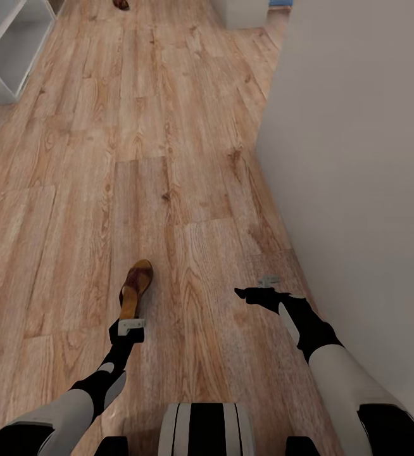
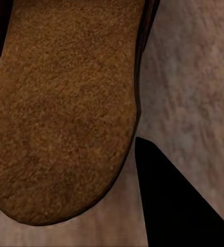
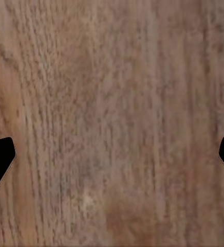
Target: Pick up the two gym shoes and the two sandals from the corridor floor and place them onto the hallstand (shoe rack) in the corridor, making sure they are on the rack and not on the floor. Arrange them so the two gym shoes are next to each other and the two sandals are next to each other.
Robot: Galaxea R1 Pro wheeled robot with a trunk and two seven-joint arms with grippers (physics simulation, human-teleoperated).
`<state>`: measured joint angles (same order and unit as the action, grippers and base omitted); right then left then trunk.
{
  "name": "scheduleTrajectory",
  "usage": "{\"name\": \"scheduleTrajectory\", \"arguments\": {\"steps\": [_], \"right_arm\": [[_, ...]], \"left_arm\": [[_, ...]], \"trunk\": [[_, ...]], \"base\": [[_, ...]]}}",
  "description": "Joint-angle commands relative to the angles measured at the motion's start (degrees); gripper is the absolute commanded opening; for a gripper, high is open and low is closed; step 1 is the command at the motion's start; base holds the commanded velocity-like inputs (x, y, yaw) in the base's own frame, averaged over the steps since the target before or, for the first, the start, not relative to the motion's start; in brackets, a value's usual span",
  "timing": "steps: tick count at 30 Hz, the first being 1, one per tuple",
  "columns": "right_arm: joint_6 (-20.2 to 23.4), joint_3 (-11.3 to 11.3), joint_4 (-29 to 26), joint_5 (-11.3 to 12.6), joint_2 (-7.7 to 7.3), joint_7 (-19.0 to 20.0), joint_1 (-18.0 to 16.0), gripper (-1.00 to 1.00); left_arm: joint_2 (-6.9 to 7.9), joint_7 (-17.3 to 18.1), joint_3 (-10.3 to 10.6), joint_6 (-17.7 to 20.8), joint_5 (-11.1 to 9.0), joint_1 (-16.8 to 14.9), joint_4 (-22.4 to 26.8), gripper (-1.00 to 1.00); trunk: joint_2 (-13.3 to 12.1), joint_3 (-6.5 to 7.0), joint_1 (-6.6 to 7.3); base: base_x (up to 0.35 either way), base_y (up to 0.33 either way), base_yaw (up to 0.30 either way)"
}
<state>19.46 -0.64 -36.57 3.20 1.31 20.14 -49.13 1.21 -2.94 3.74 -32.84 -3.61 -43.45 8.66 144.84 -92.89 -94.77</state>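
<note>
**One sandal in hand, rack ahead**

- Left gripper (image 1: 130,315): you hold a brown sandal (image 1: 135,289) by its heel end, toe pointing away, clear above the wood floor (image 1: 169,158).
- Right gripper (image 1: 252,292): jaws spread wide, nothing between them, floor planks beneath.
- Second sandal (image 1: 121,4): far beyond the held one, on the floor.
- Shoe rack (image 1: 7,47): far ahead and left of the held sandal; the visible compartments look bare.
- Step, as judged: carrying. Next, drive to the rack and set the sandal on a shelf, leaving room beside it.
</note>
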Motion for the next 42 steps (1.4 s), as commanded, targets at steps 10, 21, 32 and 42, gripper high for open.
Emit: {"name": "scheduleTrajectory", "arguments": {"steps": [10, 21, 32, 42], "right_arm": [[0.40, 0.00, -0.16, 0.26, 0.01, 0.07, 0.00, 1.00], [0.40, -0.18, -0.25, 0.16, 0.01, -0.02, 0.00, 1.00], [-0.11, 0.01, 0.05, 0.21, 0.31, -0.06, 0.00, 1.00], [-0.12, -0.03, 0.10, 0.14, 0.39, -0.20, 0.00, 1.00]], "left_arm": [[0.00, -0.31, 0.43, 0.01, -0.17, -0.05, 0.15, -1.00], [-0.15, -0.14, 0.10, 8.67, -0.54, -0.14, 9.20, -1.00], [-0.07, -0.10, 0.14, 18.09, -0.69, -0.14, 16.30, -1.00], [0.10, -0.07, 0.13, 20.15, -0.72, -0.14, 16.36, -1.00]], "trunk": [[-0.13, 2.19, 0.26], [-0.27, 4.63, 0.55], [-0.42, 7.07, 0.83], [-0.55, 9.62, 1.09]], "base": [[0.000, 0.000, 0.000], [0.000, 0.000, 0.000], [0.000, 0.000, 0.000], [0.000, 0.000, 0.000]]}}
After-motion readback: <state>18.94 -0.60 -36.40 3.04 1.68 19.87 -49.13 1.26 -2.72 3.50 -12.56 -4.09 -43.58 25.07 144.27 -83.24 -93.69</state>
